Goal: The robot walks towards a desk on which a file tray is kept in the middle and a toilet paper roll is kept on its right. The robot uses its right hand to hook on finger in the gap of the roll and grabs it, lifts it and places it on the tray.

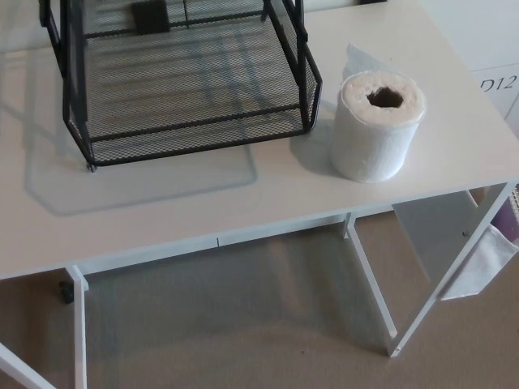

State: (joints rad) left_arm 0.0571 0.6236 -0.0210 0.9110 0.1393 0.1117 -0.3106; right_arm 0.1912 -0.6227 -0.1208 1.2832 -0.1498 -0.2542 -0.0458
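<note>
White desk (243, 203), beige carpet (243, 324); roll (378, 125) upright beside tray (186, 121); hands unseen

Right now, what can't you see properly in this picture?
- File tray: its top and back run off the head view's upper edge.
- Dark block inside the tray: blurred by mesh, can't tell what it is.
- Both robot hands: not in view.
- Label: cut by the right edge.

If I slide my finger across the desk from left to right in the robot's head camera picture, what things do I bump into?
black mesh file tray → toilet paper roll, standing upright with its hole facing up. Both sit on the white desk, and there is a small gap between them.
</note>
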